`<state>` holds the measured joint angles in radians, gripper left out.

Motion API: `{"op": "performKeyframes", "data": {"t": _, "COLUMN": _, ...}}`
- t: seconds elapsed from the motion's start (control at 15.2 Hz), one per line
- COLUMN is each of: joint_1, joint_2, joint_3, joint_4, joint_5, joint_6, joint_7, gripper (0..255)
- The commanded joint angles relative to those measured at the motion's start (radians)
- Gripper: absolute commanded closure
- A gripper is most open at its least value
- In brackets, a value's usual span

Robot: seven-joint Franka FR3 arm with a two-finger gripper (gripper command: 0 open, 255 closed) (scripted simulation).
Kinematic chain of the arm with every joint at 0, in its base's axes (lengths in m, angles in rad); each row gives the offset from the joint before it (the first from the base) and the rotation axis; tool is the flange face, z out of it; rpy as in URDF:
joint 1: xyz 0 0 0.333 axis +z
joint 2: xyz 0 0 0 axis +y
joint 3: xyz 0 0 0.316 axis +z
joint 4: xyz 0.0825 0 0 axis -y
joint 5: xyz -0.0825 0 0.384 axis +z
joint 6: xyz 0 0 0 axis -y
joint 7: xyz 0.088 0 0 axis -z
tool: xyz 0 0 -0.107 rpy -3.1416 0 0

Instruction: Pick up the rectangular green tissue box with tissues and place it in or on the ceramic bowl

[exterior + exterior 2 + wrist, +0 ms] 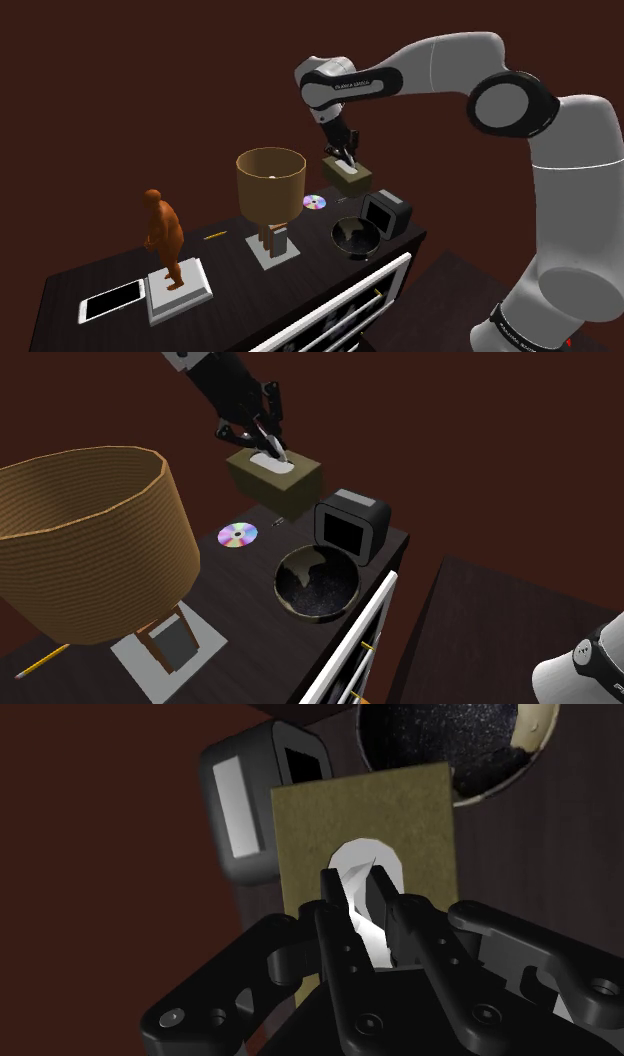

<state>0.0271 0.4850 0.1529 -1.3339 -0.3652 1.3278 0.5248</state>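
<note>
Well, your gripper [355, 876] pinches the tissue box [300, 482] by its tissue, apparently lifted near the bowl [318, 584]; carrying over and releasing remain.

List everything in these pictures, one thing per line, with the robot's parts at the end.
tissue box: 1, olive green with a white tissue, at the back of the table under the gripper
bowl: 1, dark with a pale rim, near the table's front edge
boxy device: 1, black and grey, beside the bowl
disc: 1, shiny rainbow, flat between the lamp and the tissue box
lamp: 1, tan woven shade, white base, mid-table
figurine: 1, orange, on a white base
tablet: 1, white, flat by the figurine
pencil: 1, yellow, beside the lamp
table: 1, dark
gripper: 1, black, shut on the tissue
arm: 1, white with dark joints
</note>
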Motion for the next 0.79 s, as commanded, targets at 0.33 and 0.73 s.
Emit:
{"op": "performKeyframes", "data": {"t": 0.33, "joint_1": 0.006, "joint_2": -0.287, "joint_3": 0.037, "joint_4": -0.362, "joint_5": 0.063, "joint_6": 0.059, "joint_7": 0.072, "gripper": 255}}
{"op": "performKeyframes", "data": {"t": 0.73, "joint_1": 0.029, "joint_2": -0.48, "joint_3": 0.067, "joint_4": -0.562, "joint_5": 0.123, "joint_6": 0.059, "joint_7": 0.115, "gripper": 255}}
